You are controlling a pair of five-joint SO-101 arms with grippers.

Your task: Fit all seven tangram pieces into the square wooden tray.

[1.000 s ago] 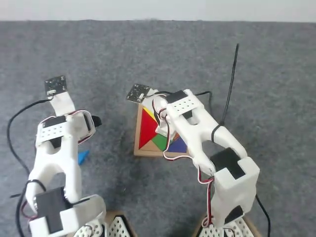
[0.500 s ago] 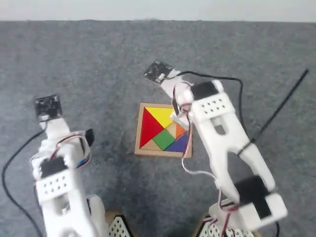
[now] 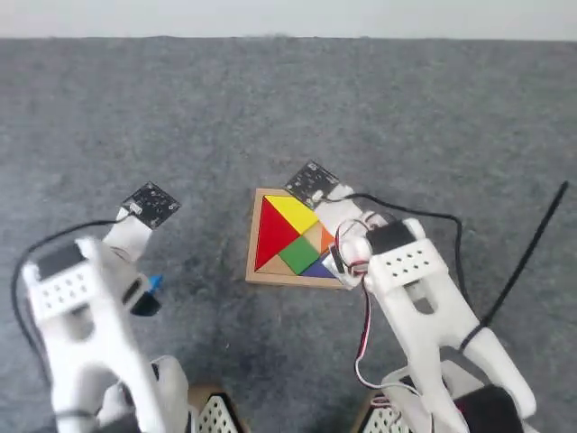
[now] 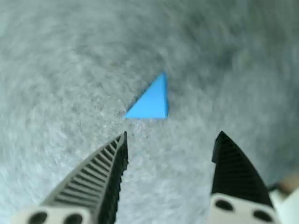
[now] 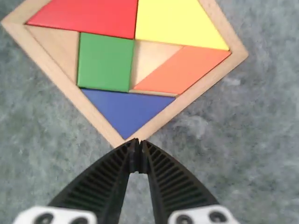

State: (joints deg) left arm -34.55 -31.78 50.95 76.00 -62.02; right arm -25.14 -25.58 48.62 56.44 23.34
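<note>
One grey, felt-like mat covers the whole table, and a pale strip of wall runs along its far edge. A thin black cable lies across the mat beside the right arm.

The square wooden tray rests near the middle of the mat. It holds a red triangle, a yellow triangle, a green square, an orange parallelogram and a dark blue triangle. Two small triangular patches in it show bare wood.

The right gripper has its fingers pressed together on nothing, with its tips just off the tray's corner nearest the dark blue triangle.

A light blue triangle lies flat on the mat well apart from the tray. The left gripper hangs above it with its fingers spread wide, holding nothing.
</note>
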